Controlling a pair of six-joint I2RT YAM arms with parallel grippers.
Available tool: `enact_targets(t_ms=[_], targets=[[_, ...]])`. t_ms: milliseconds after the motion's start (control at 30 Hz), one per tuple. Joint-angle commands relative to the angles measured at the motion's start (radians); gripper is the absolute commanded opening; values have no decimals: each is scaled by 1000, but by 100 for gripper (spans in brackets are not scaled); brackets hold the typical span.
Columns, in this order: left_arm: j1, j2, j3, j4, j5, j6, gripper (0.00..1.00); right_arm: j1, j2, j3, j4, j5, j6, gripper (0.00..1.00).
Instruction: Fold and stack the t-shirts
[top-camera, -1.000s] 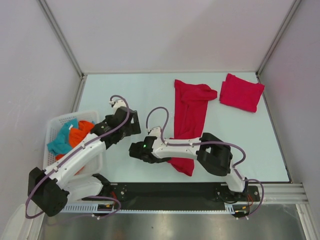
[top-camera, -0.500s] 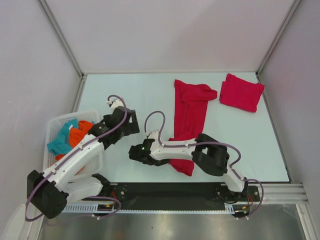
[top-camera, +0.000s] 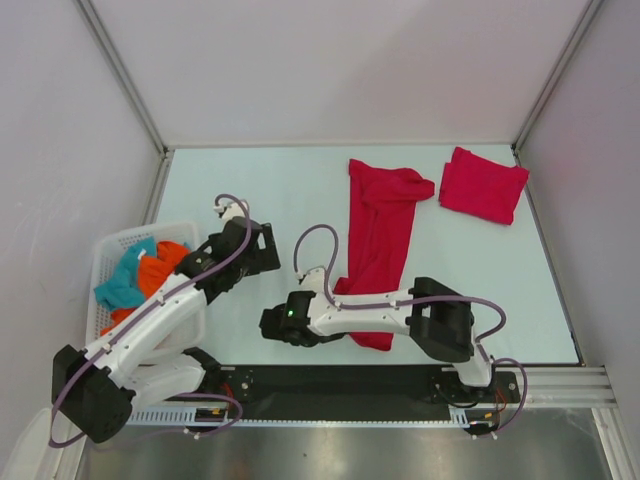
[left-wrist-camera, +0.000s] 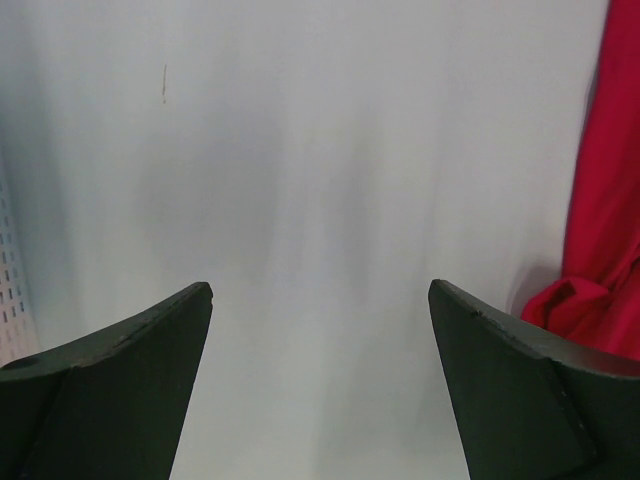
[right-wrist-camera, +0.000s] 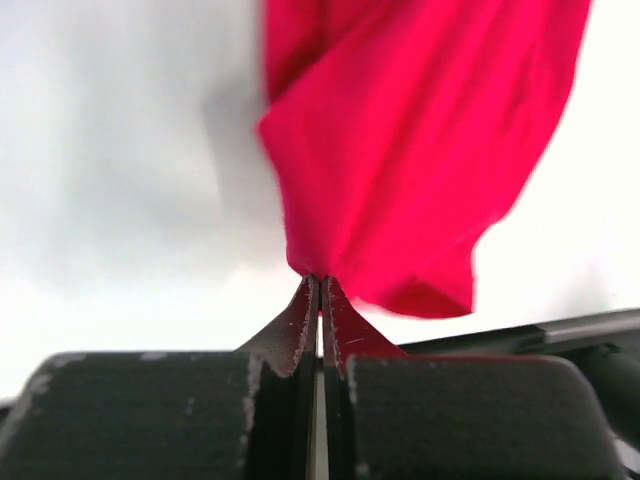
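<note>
In the top external view, an unfolded t-shirt (top-camera: 380, 230) is laid out as a long crimson strip on the tabletop (top-camera: 260, 190). Its long axis runs from the upper centre of the frame down to the lower centre, slanting slightly. A folded t-shirt (top-camera: 483, 185) is set apart at the upper right. A basket (top-camera: 105, 250) holding teal and orange cloth is seen at the left edge. The right claw (top-camera: 325, 330) is placed at the strip's lower end, at its left border, though the fingertips are largely hidden under the arm. The left claw (top-camera: 268, 248) is held over bare tabletop to the left of the strip, near its mid-length and apart from it.

In the left wrist view, the left claw (left-wrist-camera: 320, 288) is seen released, its jaws spread wide with nothing between them. Only pale tabletop (left-wrist-camera: 320, 150) lies ahead, and the red cloth (left-wrist-camera: 605, 200) is confined to the right edge of the frame.

In the right wrist view, the right claw (right-wrist-camera: 320, 285) is clenched, and a corner of the unfolded t-shirt (right-wrist-camera: 420, 130) is pinched at its tips. The cloth spreads upward and to the right from the pinch.

The lower end is judged to be the end to be carried up along the long axis, and the right arm is the nearer one.
</note>
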Motion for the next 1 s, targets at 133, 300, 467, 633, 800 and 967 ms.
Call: enact_targets(t_ms=[133,300,467,633,800,967], targets=[[9,5,-28,66,43,2,95,87,-78,84,-229,33,135,0],[9,-4,-33,66,45,4,95,115,-89,66,-229,-29,220,0],[9,-15,-33,64,48,7,95,111,-37,70,-229,-50,231,35],[9,-27,-28,58,43,10,95,95,0,134,-230,-6,197,42],[9,-13,-25,61,48,11,95,49,15,144,-227,33,181,43],[9,36,-74,146,133,17,95,-10,-46,76,-194,40,206,43]])
